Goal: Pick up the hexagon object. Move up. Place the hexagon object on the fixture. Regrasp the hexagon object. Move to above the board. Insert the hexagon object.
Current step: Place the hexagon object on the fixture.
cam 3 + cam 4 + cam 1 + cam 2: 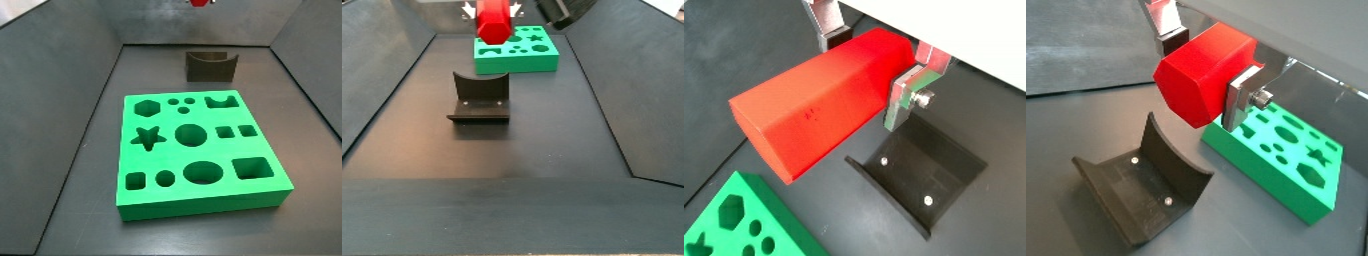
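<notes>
We hold the bright red plastic hexagonal peg (818,105) clamped near one end in our claw (871,60), high above the dark notched fixture (478,100); it looks stiff, light and smooth, so flat faces suit gripping.

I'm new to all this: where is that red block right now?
The hexagon object is up in the air, clamped in the pincer. In both wrist views it hangs above the fixture, with the board beside it.
</notes>
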You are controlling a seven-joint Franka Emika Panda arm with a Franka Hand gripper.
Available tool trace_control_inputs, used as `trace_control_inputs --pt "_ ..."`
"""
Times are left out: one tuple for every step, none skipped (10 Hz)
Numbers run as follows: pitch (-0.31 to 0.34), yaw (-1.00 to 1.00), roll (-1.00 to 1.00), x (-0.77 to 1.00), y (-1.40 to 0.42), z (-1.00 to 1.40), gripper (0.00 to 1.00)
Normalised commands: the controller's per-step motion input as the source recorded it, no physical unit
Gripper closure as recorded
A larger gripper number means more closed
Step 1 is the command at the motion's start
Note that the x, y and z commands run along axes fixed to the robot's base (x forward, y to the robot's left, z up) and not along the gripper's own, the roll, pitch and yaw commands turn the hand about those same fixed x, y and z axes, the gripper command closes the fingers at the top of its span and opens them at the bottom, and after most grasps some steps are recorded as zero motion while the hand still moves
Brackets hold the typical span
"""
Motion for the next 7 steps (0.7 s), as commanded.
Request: trace_control_inputs --pt "0.082 -0.10 -0.26 0.51 0.05 -0.01 1.00" --pt "0.070 -0.09 -0.20 0.41 0.05 -0.01 1.00" --pt "0.065 -0.08 -0.19 0.33 0.05 -0.01 1.00" --pt "0.070 -0.07 -0.18 0.25 0.05 -0.01 1.00" --pt "0.072 -0.07 -0.18 0.21 0.05 -0.01 1.00" --pt "-0.019 -0.12 -1.00 0.12 0.07 -1.00 1.00" --pt "-0.021 -0.12 -1.00 0.11 0.07 -1.00 1.00"
